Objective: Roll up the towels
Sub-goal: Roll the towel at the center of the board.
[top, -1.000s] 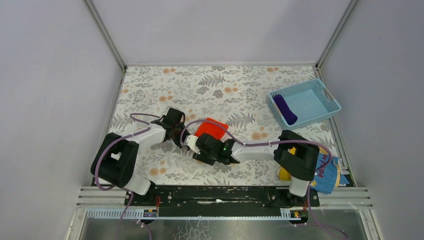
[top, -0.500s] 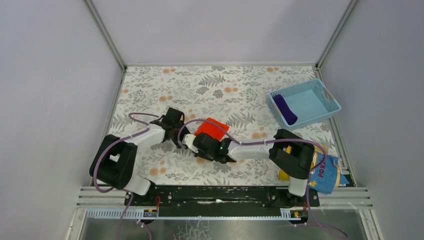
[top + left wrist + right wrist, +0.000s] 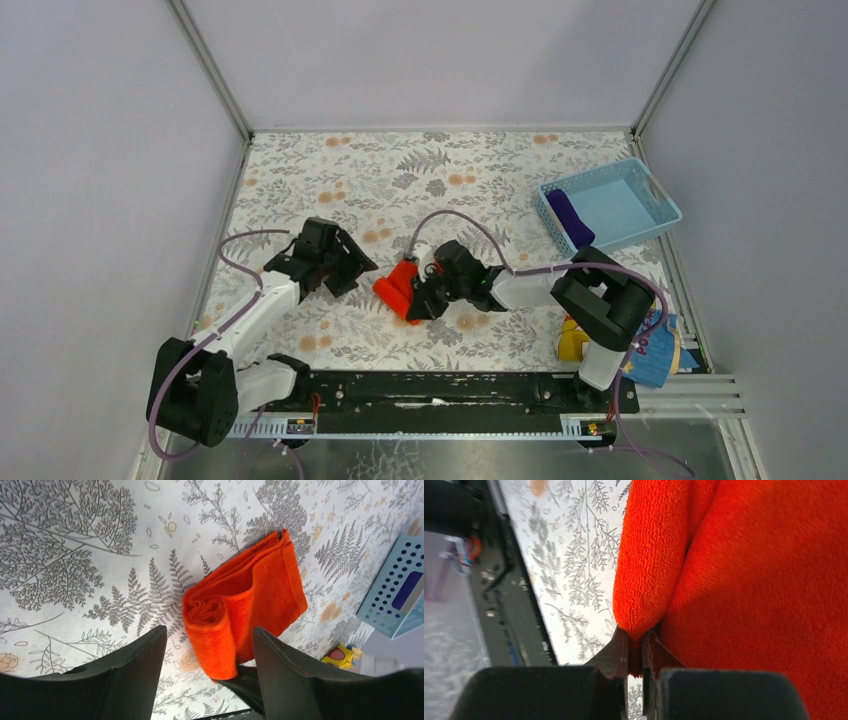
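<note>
Orange towel [image 3: 397, 285] noted on the tabletop [image 3: 440, 170] just short of centre, toward 6 o'clock; loosely coiled at one end, with a flat flap trailing at the other. Purple towel [image 3: 569, 219] found as a short roll inside the blue basket [image 3: 640, 178] at 2 o'clock. Right gripper [image 3: 636, 647]: fingers pressed together and clamped on a thin fold at the orange cloth's edge, taken from its 4 o'clock side. Left gripper [image 3: 209, 632]: fingers held apart at the roll's 9 o'clock, nothing gripped, no contact made out. Risks judged: only a pinch of cloth is held, so the fold could be pulled free if the arm is drawn sideways. With one edge clamped and the rest unsupported, the coil could be loosened, or dragged across the tabletop rather than turned. The flap could be left untucked. If the left fingers were closed from this position, only the outer layer might be caught. Views compared: the clamp on the fold is given by the right wrist view and is hidden under the arm in the top view. The layered end of the coil, the flap and the gap between the left fingers are given by the left wrist view. Both arms whole, and most of the printed cloth [image 3: 655, 350] at 4 o'clock, well apart from the work, are given by the top view alone.
</note>
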Available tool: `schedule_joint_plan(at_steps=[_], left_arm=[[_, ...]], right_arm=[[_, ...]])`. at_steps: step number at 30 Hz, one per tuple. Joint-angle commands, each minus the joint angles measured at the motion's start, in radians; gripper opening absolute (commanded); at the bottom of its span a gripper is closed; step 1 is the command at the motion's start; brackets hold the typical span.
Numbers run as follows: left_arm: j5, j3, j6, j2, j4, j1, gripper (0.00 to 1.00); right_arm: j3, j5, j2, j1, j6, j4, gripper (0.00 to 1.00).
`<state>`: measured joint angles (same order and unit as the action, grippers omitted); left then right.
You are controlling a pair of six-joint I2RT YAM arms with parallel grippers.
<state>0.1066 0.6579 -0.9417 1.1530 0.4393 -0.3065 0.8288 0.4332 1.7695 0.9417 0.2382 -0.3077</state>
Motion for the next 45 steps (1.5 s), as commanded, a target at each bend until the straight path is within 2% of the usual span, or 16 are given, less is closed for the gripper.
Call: schedule_joint_plan(at_steps=[1, 7, 14, 25, 28, 31, 34, 37, 40, 45], left_arm=[[0.062, -0.046, 0.003, -0.04, 0.035, 0.002, 0.64], [0.115, -0.045, -0.004, -0.031, 0.006, -0.017, 0.65], [0.131, -0.015, -0.028, 0.058, -0.071, -0.057, 0.65], [0.082, 0.038, -0.053, 0.198, -0.157, -0.096, 0.62], [0.065, 0.044, -0.048, 0.242, -0.161, -0.097, 0.55], [0.048, 0.035, -0.044, 0.293, -0.171, -0.098, 0.46], [0.023, 0.029, -0.031, 0.337, -0.173, -0.1, 0.39], [0.003, 0.025, -0.018, 0.368, -0.172, -0.1, 0.38], [-0.022, 0.027, -0.007, 0.382, -0.153, -0.1, 0.38], [-0.03, 0.031, 0.004, 0.4, -0.138, -0.1, 0.38]], right_arm=[[-0.102, 0.263, 0.004, -0.084, 0.323, -0.337, 0.01], [-0.164, 0.431, 0.143, -0.182, 0.65, -0.712, 0.02], [-0.162, 0.489, 0.28, -0.242, 0.879, -0.893, 0.03], [-0.101, 0.529, 0.361, -0.257, 0.917, -0.788, 0.05], [-0.09, 0.522, 0.359, -0.259, 0.904, -0.748, 0.06], [-0.075, 0.497, 0.319, -0.259, 0.828, -0.634, 0.11], [-0.039, 0.431, 0.23, -0.258, 0.661, -0.388, 0.25], [0.007, 0.332, 0.129, -0.256, 0.493, -0.124, 0.4], [0.038, 0.226, 0.043, -0.246, 0.372, 0.058, 0.52], [0.117, -0.02, -0.087, -0.165, 0.16, 0.344, 0.61]])
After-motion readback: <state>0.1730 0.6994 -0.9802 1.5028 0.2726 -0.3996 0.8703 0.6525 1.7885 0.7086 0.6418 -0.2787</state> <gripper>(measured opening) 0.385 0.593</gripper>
